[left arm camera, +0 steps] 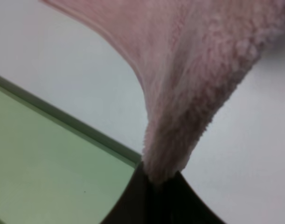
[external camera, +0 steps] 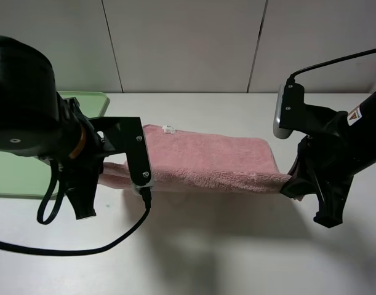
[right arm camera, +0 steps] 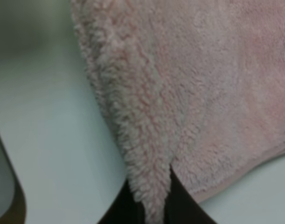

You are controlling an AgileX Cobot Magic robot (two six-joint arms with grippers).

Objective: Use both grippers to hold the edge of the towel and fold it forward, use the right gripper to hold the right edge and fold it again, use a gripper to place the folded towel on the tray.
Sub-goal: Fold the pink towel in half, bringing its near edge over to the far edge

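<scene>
While I look down from the high camera, the pink fluffy terry towel (external camera: 212, 161) stretches as a long band between my two arms on the matte white table (external camera: 237, 252). Its far hem lies on the table and its near edge hangs taut between my grippers. My left gripper (external camera: 103, 174), on the thick black arm with the orange ring (external camera: 81, 140), is clamped on the towel's left end. My right gripper (external camera: 290, 180) is clamped on the right end. The flat light-green plastic tray (external camera: 92, 101) with rounded corners sits behind my left arm, which hides most of it. A loose black cable (external camera: 83, 249) loops over the table in front. A small white label (external camera: 168, 129) sits on the far hem, and a red-and-white sticker (external camera: 355, 114) marks my right arm; I cannot read either.

From my left wrist, the black jaws of the left gripper (left arm camera: 156, 186) are pressed together on a gathered tuft of pile, with the tray's low rim (left arm camera: 67, 122) just beside.

From my right wrist, the right gripper (right arm camera: 154, 205) pinches a thick curly fold, and the hem of the towel's lower layer lies on the table.
</scene>
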